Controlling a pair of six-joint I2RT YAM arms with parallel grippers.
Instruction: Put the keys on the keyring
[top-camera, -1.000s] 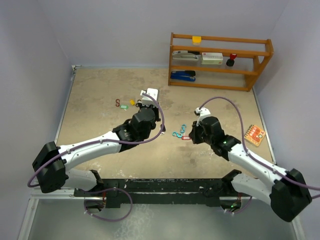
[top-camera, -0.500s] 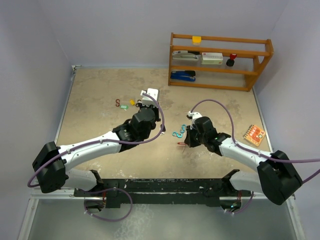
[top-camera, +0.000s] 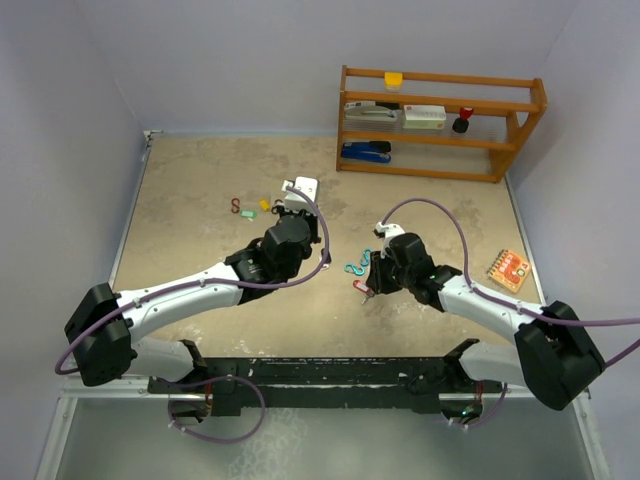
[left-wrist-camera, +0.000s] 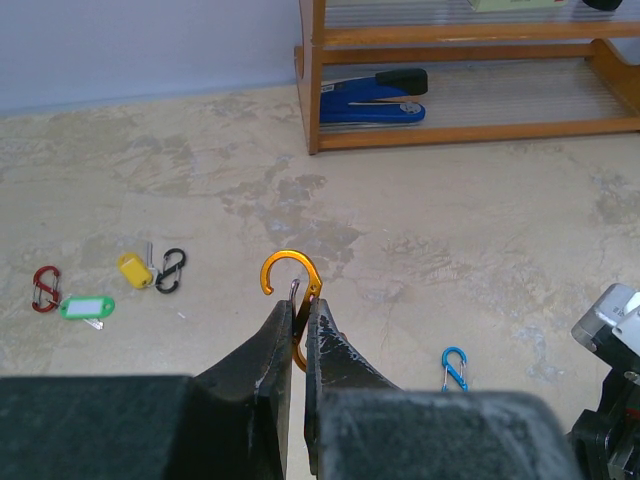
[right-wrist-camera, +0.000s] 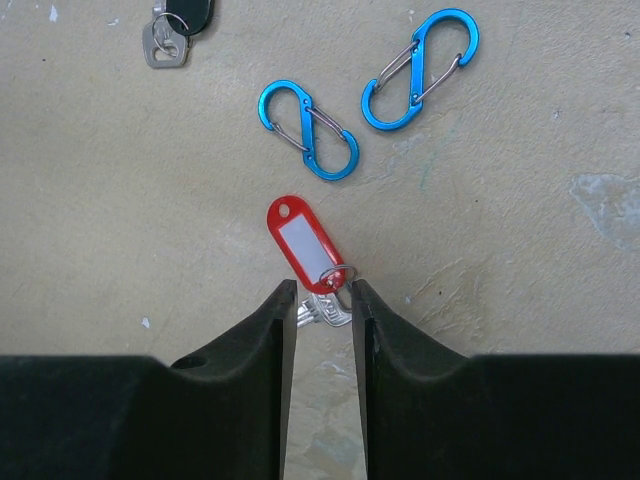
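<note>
Zero keys (left-wrist-camera: 88, 306) threaded, I judge: left gripper (left-wrist-camera: 297, 305) pinches the orange clip (left-wrist-camera: 267, 270), right gripper (right-wrist-camera: 322, 288), narrowly parted, straddles the red-tagged key (right-wrist-camera: 298, 240).

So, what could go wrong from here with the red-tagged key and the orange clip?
1. The jaws of the right hand stand apart around the ring of the red-tagged key, which lies flat; closing may catch only an edge, and the key could slip.
2. The left hand pinches the orange clip low; the clip might twist when a key is pushed on.
3. A blue clip lies close to the red tag and could be knocked.
</note>
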